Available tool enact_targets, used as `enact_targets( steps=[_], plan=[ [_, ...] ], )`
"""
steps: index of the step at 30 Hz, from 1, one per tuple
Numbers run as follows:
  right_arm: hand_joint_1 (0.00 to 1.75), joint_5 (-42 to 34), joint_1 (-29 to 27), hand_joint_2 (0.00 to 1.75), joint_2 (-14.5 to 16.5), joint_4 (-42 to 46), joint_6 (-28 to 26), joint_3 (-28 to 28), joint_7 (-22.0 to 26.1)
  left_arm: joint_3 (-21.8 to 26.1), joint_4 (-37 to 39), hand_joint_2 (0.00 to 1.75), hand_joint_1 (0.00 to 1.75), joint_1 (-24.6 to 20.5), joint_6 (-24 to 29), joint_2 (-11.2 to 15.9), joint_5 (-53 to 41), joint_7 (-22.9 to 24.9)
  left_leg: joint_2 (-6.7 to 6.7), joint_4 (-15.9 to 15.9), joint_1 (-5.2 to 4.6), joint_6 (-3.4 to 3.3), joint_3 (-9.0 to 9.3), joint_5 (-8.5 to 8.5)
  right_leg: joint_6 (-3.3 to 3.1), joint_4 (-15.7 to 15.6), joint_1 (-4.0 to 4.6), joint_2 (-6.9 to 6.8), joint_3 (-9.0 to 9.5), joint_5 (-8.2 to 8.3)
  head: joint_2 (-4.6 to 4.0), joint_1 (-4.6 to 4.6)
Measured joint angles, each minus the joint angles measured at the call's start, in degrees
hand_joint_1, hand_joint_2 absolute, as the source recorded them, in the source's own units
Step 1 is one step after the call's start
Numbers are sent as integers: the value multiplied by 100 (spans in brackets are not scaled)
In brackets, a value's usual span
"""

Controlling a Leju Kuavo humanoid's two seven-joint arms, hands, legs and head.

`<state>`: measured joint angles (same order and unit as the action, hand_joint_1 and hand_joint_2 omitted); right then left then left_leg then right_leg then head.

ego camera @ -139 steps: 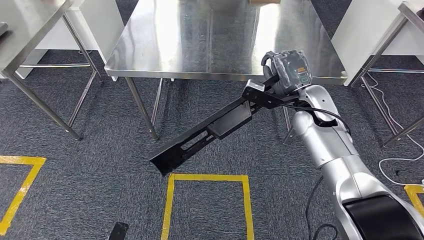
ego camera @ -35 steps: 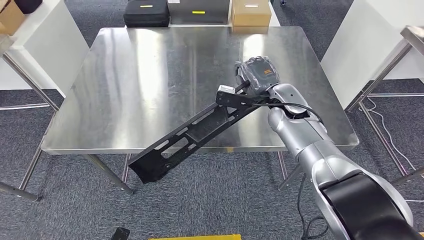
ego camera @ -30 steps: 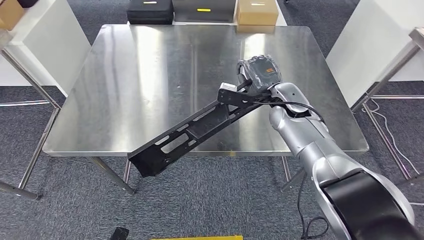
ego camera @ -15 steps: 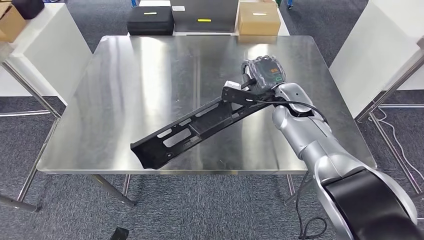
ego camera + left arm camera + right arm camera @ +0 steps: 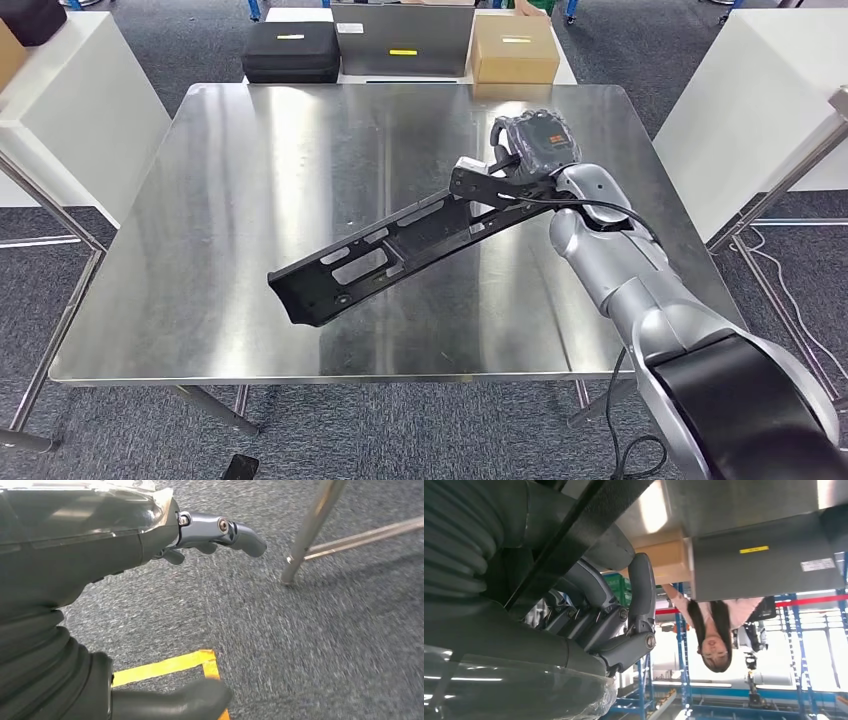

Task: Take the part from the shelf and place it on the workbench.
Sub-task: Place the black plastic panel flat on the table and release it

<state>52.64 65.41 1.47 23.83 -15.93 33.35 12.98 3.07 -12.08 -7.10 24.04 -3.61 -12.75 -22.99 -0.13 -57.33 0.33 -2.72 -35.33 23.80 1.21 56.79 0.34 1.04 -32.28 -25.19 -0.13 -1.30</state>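
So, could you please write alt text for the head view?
The robot's right hand holds one end of a long black part slanting over a steel workbench. Behind the bench are a black case and a cardboard box.

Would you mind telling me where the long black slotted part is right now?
In the head view, the long black slotted part slants above the steel workbench, gripped at its far right end by the right hand.

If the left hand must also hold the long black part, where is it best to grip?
Probably the free end of the black part, coming from the robot's left. The right hand already holds the far end; the slotted bar slants over the workbench with that end unobstructed.
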Motion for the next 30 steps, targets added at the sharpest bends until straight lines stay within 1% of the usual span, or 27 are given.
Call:
enact_targets(
  steps=[1, 2, 3, 5, 6, 7, 8, 9, 10, 11, 12, 13, 14, 16, 17, 19, 21, 26, 29, 30],
  plan=[
    [175, 3, 10, 175, -11, -4, -1, -12, -3, 9, -2, 175, 0, -3, -3, -5, 17, -32, -1, 9, 4, -28, 39, -1, 22, 140, -2, -10, -60, -38, 0, 3],
    [175, 7, 17, 175, -21, -9, -1, -24, -5, 24, -3, 175, 0, -8, 0, -10, 42, -82, -4, 16, 9, -53, 76, 1, 32, 376, -12, -22, -192, -103, 0, 7],
    [175, 17, 16, 175, -29, -15, -1, -32, -8, 47, -4, 175, 0, -12, 18, -13, 79, -161, -4, 21, 11, -72, 98, 14, 30, 736, -26, -33, -403, -202, 0, 6],
    [175, 52, -18, 175, -47, -38, -4, -41, 0, 117, -6, 175, 0, -20, 100, -25, 153, -367, -16, 20, 9, -100, 127, 54, 18, 1509, -35, -40, -900, -436, 0, 11],
    [175, 71, -48, 175, -60, -52, -7, -43, 6, 152, -6, 175, 0, -21, 144, -36, 178, -459, -27, 20, 7, -105, 146, 77, 24, 1710, -34, -40, -1071, -495, 0, 13],
    [175, 86, -74, 175, -73, -66, -9, -45, 13, 184, -7, 175, 0, -21, 175, -46, 191, -525, -38, 20, 3, -104, 174, 102, 39, 1678, -34, -40, -1130, -452, 0, 16],
    [175, 93, -88, 175, -85, -76, -12, -48, 18, 206, -7, 175, 0, -21, 192, -55, 197, -561, -48, 20, -3, -98, 208, 128, 64, 1406, -32, -42, -1064, -300, 0, 15],
    [175, 98, -88, 175, -93, -82, -15, -51, 21, 221, -7, 175, 0, -22, 201, -62, 198, -578, -53, 22, -8, -90, 245, 155, 79, 974, -25, -47, -910, -80, 0, 17],
    [175, 102, -81, 175, -99, -86, -19, -54, 25, 236, -7, 175, 0, -25, 205, -72, 201, -589, -56, 19, -20, -74, 278, 185, 73, 507, -12, -59, -742, 135, 0, 15],
    [175, 103, -70, 175, -103, -87, -23, -56, 28, 249, -7, 175, 0, -29, 208, -81, 202, -594, -60, 22, -29, -53, 303, 214, 42, 156, 3, -70, -614, 271, 0, 10],
    [175, 105, -61, 175, -105, -89, -31, -57, 32, 262, -8, 175, 0, -36, 213, -92, 204, -600, -61, 37, -38, -25, 316, 240, -1, -61, 26, -77, -520, 347, 0, 10],
    [175, 118, -58, 175, -104, -91, -42, -56, 44, 274, -8, 175, 0, -42, 225, -100, 202, -618, -60, 33, -52, -26, 318, 261, -11, -153, 18, -78, -475, 420, 0, 8],
    [175, 134, -58, 175, -105, -92, -57, -55, 63, 282, -9, 175, 0, -47, 249, -103, 193, -649, -56, 41, -55, -56, 319, 266, -4, -169, 11, -74, -447, 460, 0, 2],
    [175, 171, -64, 175, -111, -97, -145, -54, 165, 285, -9, 175, 0, -56, 409, -111, 109, -806, -40, 37, -54, -118, 321, 263, 42, -197, -9, -61, -414, 569, 0, -8],
    [175, 172, -70, 175, -113, -100, -212, -55, 216, 284, -11, 175, 0, -65, 546, -119, 52, -927, -33, 53, -44, -125, 330, 260, 29, -193, 4, -54, -416, 550, 0, -15],
    [175, 145, -91, 175, -107, -115, -362, -66, 276, 284, -16, 175, 0, -94, 825, -146, -28, -1174, -21, 79, -36, -96, 346, 272, 2, -190, 12, -40, -420, 536, 0, -17],
    [175, 99, -113, 175, -102, -148, -471, -95, 291, 284, -22, 175, 0, -135, 967, -176, -58, -1307, -13, 106, -32, -66, 359, 281, -17, -190, 17, -36, -418, 524, 0, -14],
    [175, -44, -209, 175, -63, -276, -522, -203, 426, 284, -34, 175, 0, -187, 1030, -220, -144, -1351, -4, 129, -20, -8, 369, 280, -41, -189, 26, -28, -418, 519, 0, -14],
    [44, -123, -325, 175, -14, -343, -576, -296, 479, 285, -36, 175, 0, -189, 1020, -226, -148, -1370, -4, 131, -12, 33, 372, 274, -60, -188, 35, -27, -419, 521, 0, -12],
    [0, -115, -357, 175, 0, -360, -597, -317, 486, 286, -36, 175, 0, -188, 1018, -227, -148, -1371, -4, 131, -12, 36, 372, 273, -62, -188, 37, -28, -419, 521, 0, -12]
  ],
)
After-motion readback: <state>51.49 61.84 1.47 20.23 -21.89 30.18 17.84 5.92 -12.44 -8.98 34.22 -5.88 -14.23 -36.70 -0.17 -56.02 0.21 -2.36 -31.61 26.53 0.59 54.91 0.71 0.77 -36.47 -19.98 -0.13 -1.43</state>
